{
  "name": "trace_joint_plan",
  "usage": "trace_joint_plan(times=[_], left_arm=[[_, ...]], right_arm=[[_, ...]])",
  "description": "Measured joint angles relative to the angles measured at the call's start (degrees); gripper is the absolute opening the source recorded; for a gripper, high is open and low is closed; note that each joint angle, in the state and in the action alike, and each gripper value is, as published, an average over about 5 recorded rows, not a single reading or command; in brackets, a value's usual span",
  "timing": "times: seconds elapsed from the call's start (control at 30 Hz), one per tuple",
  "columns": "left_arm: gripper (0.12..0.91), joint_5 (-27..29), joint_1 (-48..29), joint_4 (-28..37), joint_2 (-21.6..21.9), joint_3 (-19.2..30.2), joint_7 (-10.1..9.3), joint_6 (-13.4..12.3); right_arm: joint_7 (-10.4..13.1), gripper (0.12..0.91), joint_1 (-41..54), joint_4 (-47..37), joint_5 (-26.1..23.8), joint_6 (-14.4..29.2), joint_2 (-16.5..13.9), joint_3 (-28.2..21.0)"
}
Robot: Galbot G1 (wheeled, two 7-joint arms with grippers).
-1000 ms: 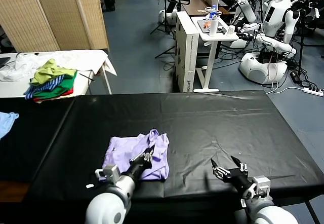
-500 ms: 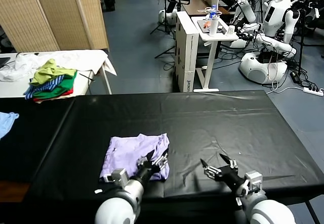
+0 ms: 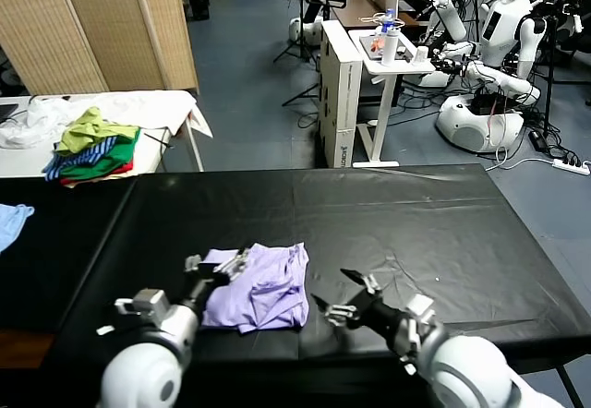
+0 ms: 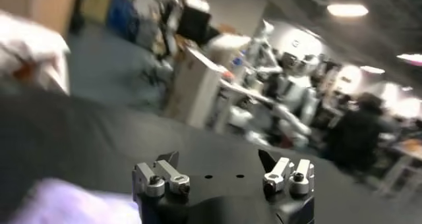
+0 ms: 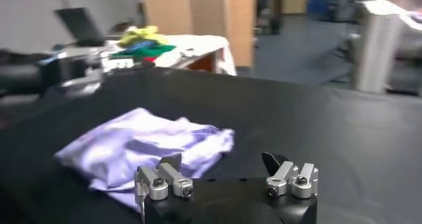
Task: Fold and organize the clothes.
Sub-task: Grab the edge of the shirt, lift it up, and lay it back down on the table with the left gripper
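T-shirt (image 3: 259, 286): thin lavender fabric, rumpled, loosely folded, lying on matte black tabletop (image 3: 416, 223). Left pincer (image 3: 219, 267): spread, at shirt's near-left edge. Right pincer (image 3: 343, 295): spread, just beside shirt.

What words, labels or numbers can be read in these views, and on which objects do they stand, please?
None can be read.
White cabinet: vertical dark lettering low on its side, too small to read.
Lavender T-shirt: no print legible.
Bottle: label too small.
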Motion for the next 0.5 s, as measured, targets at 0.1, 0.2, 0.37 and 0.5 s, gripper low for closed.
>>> trace_joint_plan(times=[0.1,0.2,0.37,0.5], left_arm=[[0.907,1.5,0.9,0.2,0.6,-1.1,0.48,-0.2],[0.907,2.2,1.5,0.3,0.9,-2.0,0.66,-0.3],[0.907,2.5,2.1,0.3,1.1,-2.9,0.66,-0.4],[0.907,2.9,2.5,0.2,0.9,-3.1,0.66,-0.5]], right_arm=[[0.0,0.907,6.4,-2.5,0.0,-0.9,1.5,-6.3],[0.0,0.907,11.6,-4.5,0.0,-1.5,2.8,-11.6],[0.1,0.896,17.1,-6.6,-0.1,-1.7,4.1,-17.7],[0.3,0.804,19.6,-7.8,-0.7,-2.0,5.0,-20.4]])
